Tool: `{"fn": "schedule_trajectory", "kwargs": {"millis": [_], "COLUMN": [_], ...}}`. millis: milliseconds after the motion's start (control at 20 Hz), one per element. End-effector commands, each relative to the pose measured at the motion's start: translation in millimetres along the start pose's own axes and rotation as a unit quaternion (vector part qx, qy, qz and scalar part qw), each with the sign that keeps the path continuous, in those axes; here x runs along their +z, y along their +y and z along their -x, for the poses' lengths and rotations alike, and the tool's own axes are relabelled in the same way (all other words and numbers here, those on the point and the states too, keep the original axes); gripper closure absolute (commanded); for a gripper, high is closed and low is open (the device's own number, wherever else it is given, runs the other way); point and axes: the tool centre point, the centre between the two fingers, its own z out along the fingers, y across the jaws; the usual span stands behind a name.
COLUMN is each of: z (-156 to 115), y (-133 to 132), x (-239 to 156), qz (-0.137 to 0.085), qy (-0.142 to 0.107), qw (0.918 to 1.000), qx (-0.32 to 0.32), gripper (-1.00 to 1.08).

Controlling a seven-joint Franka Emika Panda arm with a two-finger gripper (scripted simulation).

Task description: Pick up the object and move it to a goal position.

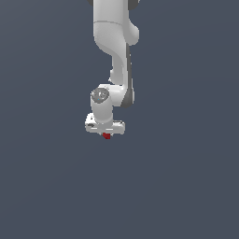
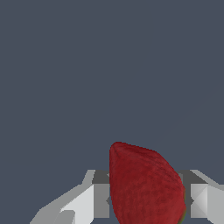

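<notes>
Against plain slate-grey ground, open on every side, the white gripper (image 1: pixel 106 133) hangs with the object (image 1: pixel 107 136) just under it.
Wrist view: fingers (image 2: pixel 101 200) clamped on the object (image 2: pixel 144 186), a dark red, faceted, tapering lump.

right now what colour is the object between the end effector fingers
Dark red object, clearest in the wrist view.

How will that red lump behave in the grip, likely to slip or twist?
The red lump tapers to a rounded point, so it may pivot between the fingers. Its faintly dimpled skin probably grips fairly well. It looks tiny under the gripper, so likely light.
</notes>
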Motion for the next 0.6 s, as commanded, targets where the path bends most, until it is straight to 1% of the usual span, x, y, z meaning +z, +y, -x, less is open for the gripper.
{"fn": "schedule_trajectory", "kwargs": {"millis": [0,250,550], "z": [0.0,-1.2,-4.9], "y": [0.2,1.7,6.4], "x": [0.1,-10.5,-43.5], "qz": [0.0,0.0,0.0], "qy": [0.0,0.0,0.0], "qw": [1.0,1.0,1.0], "qx": [0.0,0.0,0.0], "gripper": [1.08,1.08,1.08]}}
